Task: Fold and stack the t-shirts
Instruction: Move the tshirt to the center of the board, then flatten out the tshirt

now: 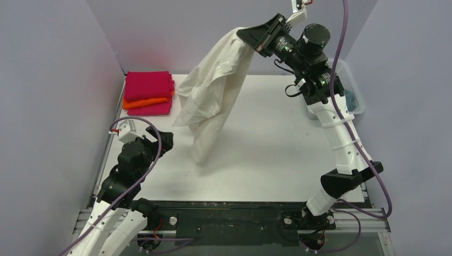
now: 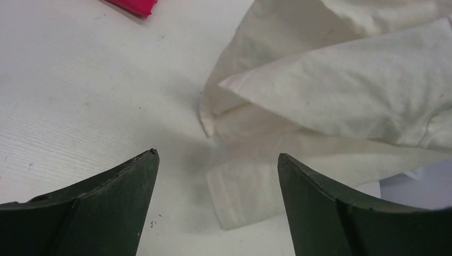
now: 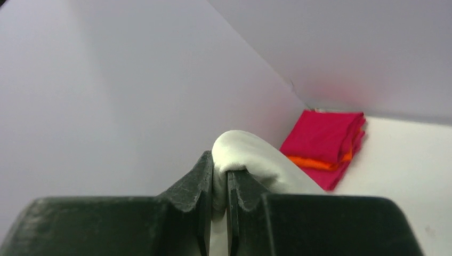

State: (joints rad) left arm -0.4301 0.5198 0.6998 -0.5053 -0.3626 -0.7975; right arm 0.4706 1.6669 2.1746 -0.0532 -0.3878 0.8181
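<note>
A cream t-shirt [image 1: 213, 93] hangs in the air over the table's middle, its lowest part touching the tabletop [image 1: 202, 154]. My right gripper [image 1: 250, 38] holds it high at the back, jaws shut on a fold of the cream cloth [image 3: 234, 154]. My left gripper [image 1: 166, 141] is low at the left, jaws wide open, nothing between them; in its wrist view the cream t-shirt [image 2: 330, 90] lies just ahead of the fingertips [image 2: 146, 160]. Folded magenta-pink and orange t-shirts [image 1: 148, 92] are stacked at the back left corner, also seen as a stack [image 3: 328, 141] from the right wrist.
A white mesh basket [image 1: 349, 90] stands at the right edge of the table, partly behind my right arm, with something blue-grey inside. Grey walls close in the left, back and right sides. A white tabletop [image 1: 266, 144] spreads under the hanging shirt.
</note>
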